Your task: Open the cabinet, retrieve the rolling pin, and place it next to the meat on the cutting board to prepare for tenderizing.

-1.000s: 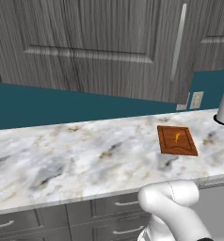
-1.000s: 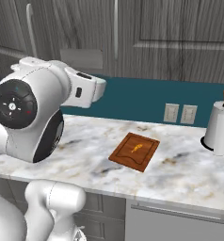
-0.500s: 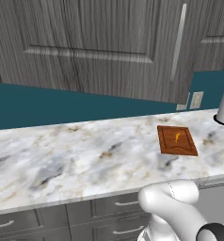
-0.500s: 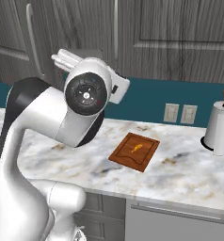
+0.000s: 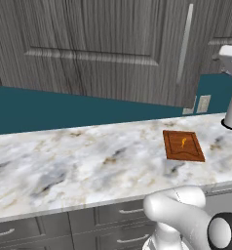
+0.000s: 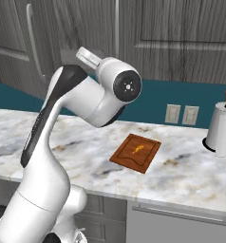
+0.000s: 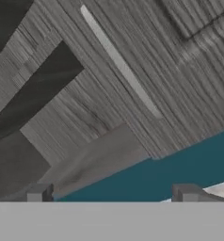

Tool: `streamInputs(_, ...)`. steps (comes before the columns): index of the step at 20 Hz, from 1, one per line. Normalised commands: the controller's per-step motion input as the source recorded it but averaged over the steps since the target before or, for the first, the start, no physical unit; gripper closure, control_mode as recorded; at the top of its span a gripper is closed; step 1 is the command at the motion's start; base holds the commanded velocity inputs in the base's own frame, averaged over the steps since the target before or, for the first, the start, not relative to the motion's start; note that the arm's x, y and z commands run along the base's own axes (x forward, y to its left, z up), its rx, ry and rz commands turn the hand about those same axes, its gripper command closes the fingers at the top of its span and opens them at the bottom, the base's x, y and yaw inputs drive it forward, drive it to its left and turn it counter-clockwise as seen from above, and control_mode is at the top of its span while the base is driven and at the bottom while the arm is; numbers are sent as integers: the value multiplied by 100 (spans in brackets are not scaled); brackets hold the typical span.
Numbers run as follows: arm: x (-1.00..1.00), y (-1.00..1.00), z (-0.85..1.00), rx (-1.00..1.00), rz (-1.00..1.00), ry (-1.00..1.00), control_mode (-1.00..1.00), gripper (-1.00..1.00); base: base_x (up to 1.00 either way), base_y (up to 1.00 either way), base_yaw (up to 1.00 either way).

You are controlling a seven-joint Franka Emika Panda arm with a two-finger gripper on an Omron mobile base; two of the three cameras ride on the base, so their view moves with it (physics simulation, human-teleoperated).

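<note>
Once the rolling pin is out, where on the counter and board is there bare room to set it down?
The marble counter is bare from its left end up to the cutting board. On the board, the meat sits mid-board with bare wood on each side. Tighter to the right, between the board and the paper towel roll.

From behind we look down both sides onto the board (image 5: 183, 145) (image 6: 136, 152); our hand camera faces the cabinet (image 7: 132, 75) closely.
</note>
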Motion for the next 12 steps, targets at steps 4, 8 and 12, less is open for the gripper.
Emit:
streamInputs(4, 42, 11, -18, 7, 13, 13, -100, -100, 0, 0, 0)
streamInputs(8, 47, 7, -9, 13, 12, 11, -100, -100, 0, 0, 0)
streamInputs(12, 36, 14, -7, 13, 11, 5, -100, -100, 0, 0, 0)
